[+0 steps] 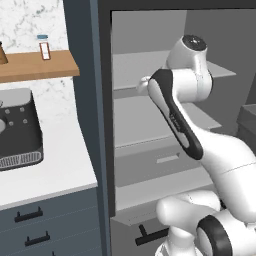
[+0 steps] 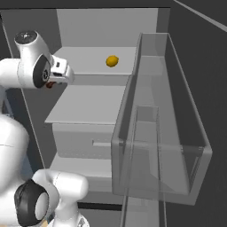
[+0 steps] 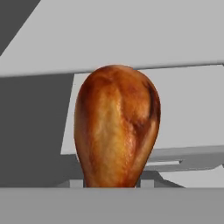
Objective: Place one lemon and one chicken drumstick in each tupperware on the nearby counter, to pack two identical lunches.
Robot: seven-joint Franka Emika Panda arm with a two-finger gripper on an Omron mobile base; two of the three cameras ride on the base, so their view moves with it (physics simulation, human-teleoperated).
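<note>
A browned chicken drumstick (image 3: 116, 127) stands close up in the hand view, rising from between the fingers of my gripper (image 3: 111, 183), which is shut on it. In the right base view the hand reaches into the open fridge at the left, with a bit of the drumstick (image 2: 48, 84) showing under it, above the middle shelf. A yellow lemon (image 2: 112, 61) lies on the upper fridge shelf (image 2: 88, 66), to the right of the hand and further back. The white counter (image 1: 55, 170) runs left of the fridge. The tupperware trays are out of view.
A black appliance (image 1: 17, 130) stands on the counter under a wooden wall shelf (image 1: 40, 65). The fridge's dark side wall (image 1: 90, 100) separates the counter from the shelves. A clear door bin (image 2: 159, 133) juts out on the right. Drawers (image 2: 84, 142) sit below the shelves.
</note>
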